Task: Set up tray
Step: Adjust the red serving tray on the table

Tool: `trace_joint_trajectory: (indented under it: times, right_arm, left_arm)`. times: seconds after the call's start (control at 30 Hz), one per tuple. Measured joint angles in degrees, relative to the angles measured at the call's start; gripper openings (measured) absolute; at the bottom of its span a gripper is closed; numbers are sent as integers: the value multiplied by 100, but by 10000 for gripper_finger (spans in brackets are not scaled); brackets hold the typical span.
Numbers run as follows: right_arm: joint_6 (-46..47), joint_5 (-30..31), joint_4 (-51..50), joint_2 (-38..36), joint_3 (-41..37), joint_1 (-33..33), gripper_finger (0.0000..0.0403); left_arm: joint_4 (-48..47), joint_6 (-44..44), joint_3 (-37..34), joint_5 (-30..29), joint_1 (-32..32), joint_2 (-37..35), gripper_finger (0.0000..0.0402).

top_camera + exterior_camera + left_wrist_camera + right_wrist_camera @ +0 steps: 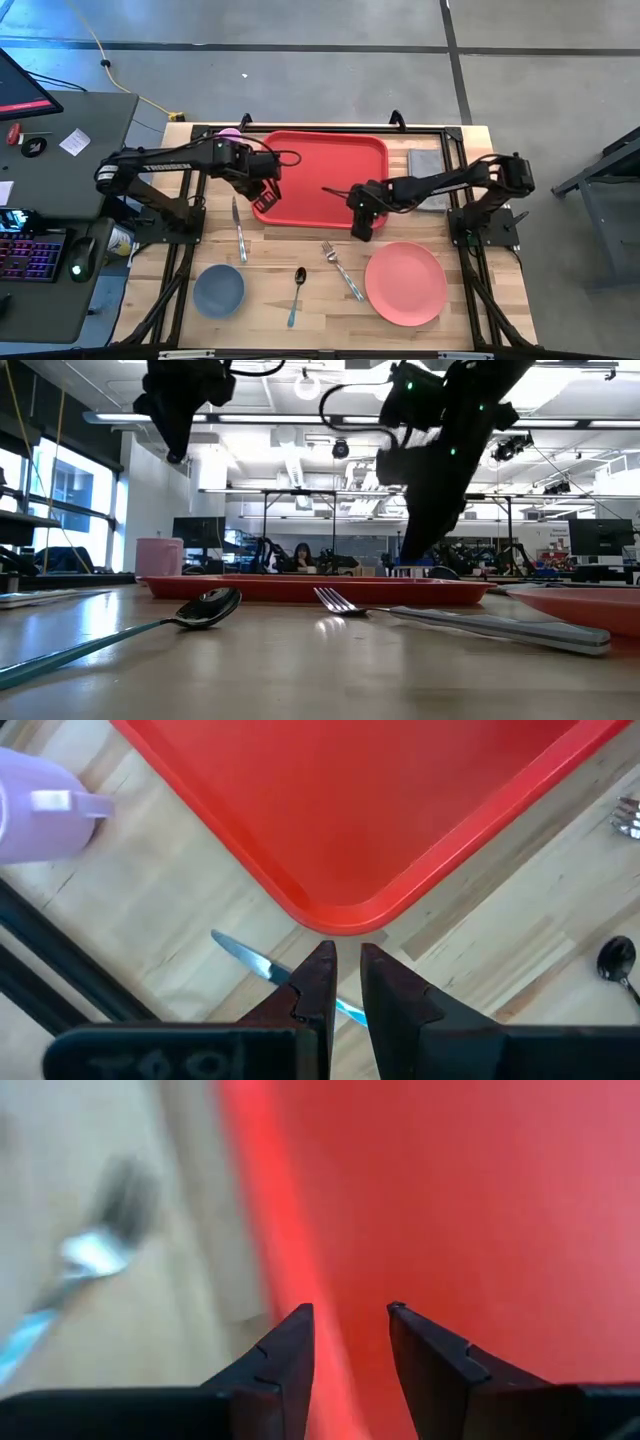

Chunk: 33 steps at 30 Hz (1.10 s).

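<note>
The red tray [320,170] lies flat on the wooden table at the far middle. My left gripper [345,982] hangs well above the tray's near left corner [335,915], pointing down. Its fingers stand a narrow gap apart with nothing between them. My right gripper [350,1320] is open, low over the tray's near rim [285,1230] toward its right end, and I see nothing in it. The low view shows the left gripper [180,420] high up and the right gripper [415,550] just above the tray [300,589].
A knife [239,230] lies left of the tray. A blue bowl [218,290], a spoon [297,295], a fork [342,270] and a pink plate [405,283] lie along the near side. A purple cup [230,133] and a grey napkin [428,165] flank the tray.
</note>
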Motion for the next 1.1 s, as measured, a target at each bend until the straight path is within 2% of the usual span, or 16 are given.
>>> trace_joint_trajectory:
  times: [0.23, 0.3, 0.47, 0.6, 0.77, 1.0, 1.1]
  right_arm:
    - [-857, -179, 190, -40, 0, 371, 130]
    - [-875, -142, 214, 56, 0, 418, 147]
    - [-830, 734, 218, 221, -2, 492, 215]
    - [-874, 848, 417, 341, -2, 392, 249]
    - [-876, 507, 540, 457, -2, 351, 254]
    - [-1117, 1167, 544, 460, -2, 393, 254]
    - [-1220, 1041, 752, 488, -2, 285, 254]
  left_arm:
    - [-47, -272, 9, -31, -119, -98, 85]
    - [-22, -298, 0, -41, -112, -106, 85]
    - [-14, -339, 2, -44, -112, -122, 85]
    - [-21, -339, 2, -48, -115, -128, 85]
    - [-66, -339, 2, -21, -112, -127, 85]
    - [-65, -339, 2, -21, -112, -127, 85]
    - [-47, -385, 2, -7, -112, -127, 85]
